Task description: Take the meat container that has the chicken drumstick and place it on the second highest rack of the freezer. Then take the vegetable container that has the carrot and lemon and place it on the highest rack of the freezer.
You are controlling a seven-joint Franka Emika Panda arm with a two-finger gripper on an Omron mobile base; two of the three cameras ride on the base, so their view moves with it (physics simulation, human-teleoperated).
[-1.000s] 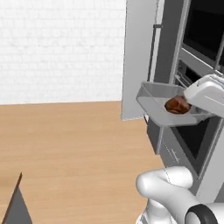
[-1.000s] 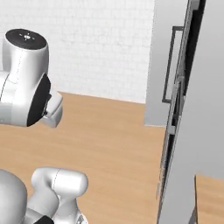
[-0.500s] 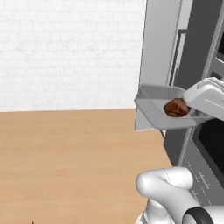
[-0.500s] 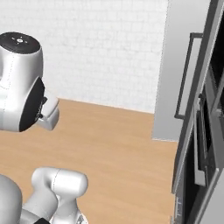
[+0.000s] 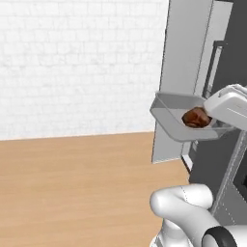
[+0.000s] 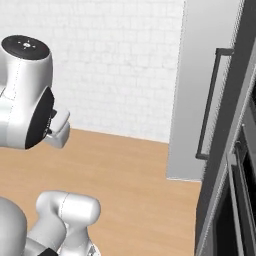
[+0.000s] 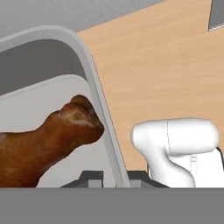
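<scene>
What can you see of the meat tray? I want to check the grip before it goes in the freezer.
The tray is a shallow, pale grey container with rounded corners and a raised rim, plastic by its look. It is held in the air above the wood floor, tilted, in front of the grey freezer. The drumstick, glossy reddish-brown, lies inside against the wall nearest the hand. In the hand view the gripper is shut on the tray's rim, one finger on each side of the wall.
</scene>
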